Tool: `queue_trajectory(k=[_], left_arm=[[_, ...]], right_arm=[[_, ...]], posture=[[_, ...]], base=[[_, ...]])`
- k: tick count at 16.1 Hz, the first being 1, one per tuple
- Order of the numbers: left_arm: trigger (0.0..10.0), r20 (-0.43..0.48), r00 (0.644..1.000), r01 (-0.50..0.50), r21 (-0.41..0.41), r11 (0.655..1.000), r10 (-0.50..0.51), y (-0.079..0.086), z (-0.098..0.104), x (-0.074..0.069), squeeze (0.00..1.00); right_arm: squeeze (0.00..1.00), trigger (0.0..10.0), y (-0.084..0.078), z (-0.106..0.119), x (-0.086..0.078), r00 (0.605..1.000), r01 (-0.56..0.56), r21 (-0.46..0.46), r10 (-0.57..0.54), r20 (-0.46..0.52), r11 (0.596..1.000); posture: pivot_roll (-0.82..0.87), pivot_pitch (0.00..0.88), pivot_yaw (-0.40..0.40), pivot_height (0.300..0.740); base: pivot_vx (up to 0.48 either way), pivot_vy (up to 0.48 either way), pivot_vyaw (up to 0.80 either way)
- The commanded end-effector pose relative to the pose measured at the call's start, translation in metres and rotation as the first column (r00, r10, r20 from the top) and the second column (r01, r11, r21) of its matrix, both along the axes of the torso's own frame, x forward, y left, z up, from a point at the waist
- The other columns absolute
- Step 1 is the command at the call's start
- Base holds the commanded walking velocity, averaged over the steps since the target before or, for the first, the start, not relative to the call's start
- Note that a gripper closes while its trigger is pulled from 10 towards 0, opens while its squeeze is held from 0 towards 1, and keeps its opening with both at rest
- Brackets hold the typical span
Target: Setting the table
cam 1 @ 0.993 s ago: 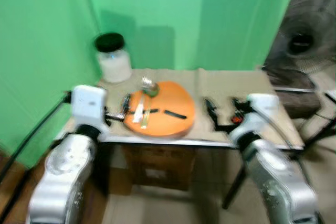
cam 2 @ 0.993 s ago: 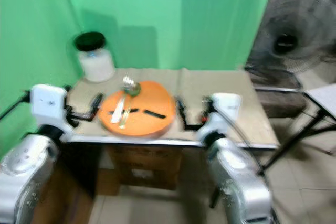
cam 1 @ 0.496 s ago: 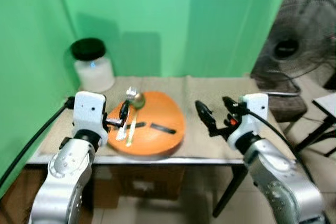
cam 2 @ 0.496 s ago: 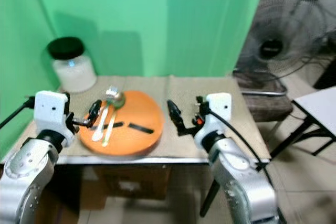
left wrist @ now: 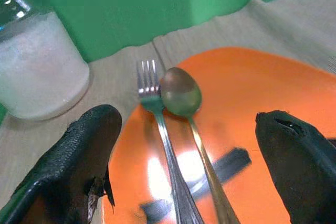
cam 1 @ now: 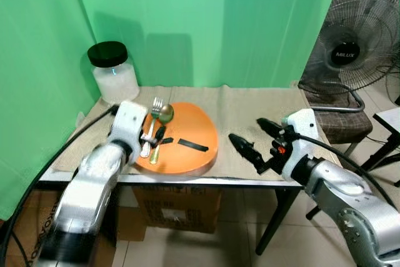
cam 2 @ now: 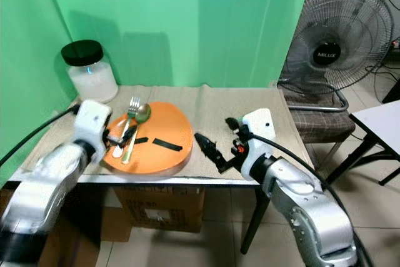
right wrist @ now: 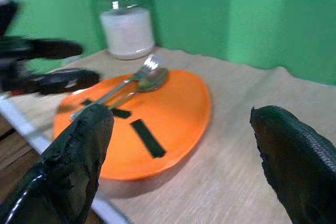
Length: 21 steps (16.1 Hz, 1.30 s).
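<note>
— How are the two arms posed?

— The left arm is stretched forward over the near left edge of the table (cam 1: pixel 262 107), and the left gripper (cam 1: pixel 154 134) is held low over the left side of the orange plate (cam 1: pixel 194 130), its fingers spread apart with nothing gripped. In the left wrist view, the fork (left wrist: pixel 160 124) and the spoon (left wrist: pixel 184 100) are seen lying between the two black fingers (left wrist: pixel 79 161), untouched. The right arm is bent in from the near right, and the right gripper (cam 1: pixel 253 145) is held above the cloth just right of the plate, its jaws parted wide and empty.

— Where are the table things found?

— The fork (cam 1: pixel 152 123) and spoon (cam 1: pixel 162 123) are laid side by side on the plate's left half, heads toward the far side. Two black strips (cam 1: pixel 192 146) are seen on the plate's face. A jar (cam 1: pixel 114 80) with a black lid is stood at the far left corner, well apart from both grippers. A fan (cam 1: pixel 357 48) is placed on the right, beyond the table.

— What is changed from half a second ago?

— The left gripper is now brought further in over the cutlery, where before it was held at the plate's left rim. The right gripper is kept at about the same height above the cloth. The whole view is shifted and sharper, so the camera is taken to have moved. The cutlery and plate are left where they were.
</note>
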<state>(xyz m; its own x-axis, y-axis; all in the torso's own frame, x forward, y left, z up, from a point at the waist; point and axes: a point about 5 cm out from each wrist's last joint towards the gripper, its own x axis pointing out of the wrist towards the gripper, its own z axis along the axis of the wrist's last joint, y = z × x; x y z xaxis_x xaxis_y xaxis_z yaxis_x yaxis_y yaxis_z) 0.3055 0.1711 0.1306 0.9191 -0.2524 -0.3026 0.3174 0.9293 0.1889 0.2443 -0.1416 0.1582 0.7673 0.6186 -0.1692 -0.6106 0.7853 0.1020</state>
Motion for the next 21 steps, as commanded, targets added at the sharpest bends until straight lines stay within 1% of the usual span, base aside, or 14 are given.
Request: queue_trajectory(k=[1, 3, 4, 7, 8, 9, 10, 13, 14, 15, 16, 18, 20, 21], left_arm=[[10.0, -0.004, 1.0, 0.025, -0.027, 0.999, -0.025, -0.002, 0.0, 0.009, 0.0], [10.0, -0.041, 0.994, 0.099, -0.005, 0.995, -0.1, -0.008, -0.006, 0.021, 0.0], [10.0, -0.075, 0.992, 0.098, -0.01, 0.995, -0.098, -0.008, -0.01, 0.027, 0.0], [9.9, -0.134, 0.988, 0.075, 0.033, 0.997, -0.07, -0.004, -0.021, 0.036, 0.0], [8.1, -0.154, 0.986, 0.068, 0.054, 0.996, -0.059, -0.002, -0.025, 0.038, 0.0], [7.7, -0.171, 0.984, 0.057, 0.056, 0.997, -0.047, -0.001, -0.029, 0.039, 0.0], [4.9, -0.177, 0.984, 0.041, 0.061, 0.997, -0.029, -0.001, -0.035, 0.04, 0.0], [4.3, -0.199, 0.979, 0.058, 0.031, 0.998, -0.051, -0.007, -0.044, 0.039, 0.0], [2.6, -0.213, 0.976, 0.052, 0.022, 0.998, -0.046, -0.007, -0.047, 0.04, 0.0], [2.6, -0.217, 0.975, 0.053, 0.025, 0.998, -0.046, -0.007, -0.049, 0.04, 0.0], [1.5, -0.226, 0.973, 0.055, 0.034, 0.998, -0.046, -0.006, -0.052, 0.04, 0.0], [0.9, -0.236, 0.971, 0.055, 0.045, 0.997, -0.043, -0.003, -0.054, 0.041, 0.0], [0.0, -0.247, 0.968, 0.049, 0.059, 0.997, -0.033, 0.0, -0.057, 0.041, 0.0], [0.0, -0.251, 0.968, 0.047, 0.062, 0.997, -0.03, 0.001, -0.058, 0.041, 0.0]], right_arm=[[0.0, 10.0, -0.001, 0.001, -0.001, 0.999, -0.036, -0.008, 0.036, -0.002, 0.999], [0.0, 10.0, -0.004, 0.0, -0.005, 0.997, -0.079, -0.03, 0.079, -0.008, 0.996], [0.0, 10.0, -0.005, -0.001, -0.008, 0.994, -0.104, -0.044, 0.103, -0.017, 0.994], [0.0, 10.0, -0.007, -0.002, -0.012, 0.99, -0.141, -0.064, 0.139, -0.032, 0.988], [0.0, 10.0, -0.007, -0.003, -0.013, 0.988, -0.154, -0.07, 0.152, -0.035, 0.986], [0.0, 10.0, -0.007, -0.003, -0.013, 0.986, -0.166, -0.078, 0.163, -0.036, 0.983], [0.0, 10.0, -0.007, -0.004, -0.013, 0.985, -0.173, -0.081, 0.171, -0.04, 0.982], [0.0, 10.0, -0.005, -0.006, -0.019, 0.972, -0.232, -0.088, 0.228, -0.06, 0.969], [0.0, 10.0, -0.004, -0.007, -0.021, 0.967, -0.251, -0.096, 0.245, -0.069, 0.963], [0.0, 10.0, -0.005, -0.007, -0.022, 0.966, -0.255, -0.101, 0.248, -0.071, 0.962], [0.0, 10.0, -0.006, -0.008, -0.022, 0.968, -0.246, -0.106, 0.24, -0.069, 0.963], [0.0, 10.0, -0.006, -0.008, -0.022, 0.969, -0.243, -0.106, 0.237, -0.065, 0.964], [0.0, 10.0, -0.006, -0.009, -0.023, 0.969, -0.243, -0.108, 0.238, -0.061, 0.964], [0.0, 10.0, -0.006, -0.009, -0.024, 0.969, -0.243, -0.109, 0.238, -0.06, 0.964]], posture=[[-0.1, 0.0, 0.047, 0.74], [-0.12, 0.0, 0.053, 0.74], [-0.13, 0.0, 0.052, 0.74], [-0.14, 0.0, 0.045, 0.74], [-0.14, 0.0, 0.045, 0.74], [-0.14, 0.0, 0.044, 0.74], [-0.14, 0.0, 0.041, 0.74], [-0.15, 0.0, 0.035, 0.74], [-0.15, 0.0, 0.036, 0.74], [-0.15, 0.0, 0.037, 0.74], [-0.16, 0.0, 0.042, 0.74], [-0.16, 0.0, 0.051, 0.74], [-0.17, 0.0, 0.061, 0.74], [-0.17, 0.0, 0.064, 0.74]], base=[[0.0, 0.0, 0.0], [0.0, 0.0, 0.0], [0.0, 0.0, 0.0], [0.0, 0.0, 0.0], [0.0, 0.0, 0.0], [0.0, 0.0, 0.0], [0.0, 0.0, 0.0], [0.0, 0.0, 0.0], [0.0, 0.0, 0.0], [0.0, 0.0, 0.0], [0.0, 0.0, 0.0], [0.0, 0.0, 0.0], [0.0, 0.0, 0.0], [0.0, 0.0, 0.0]])
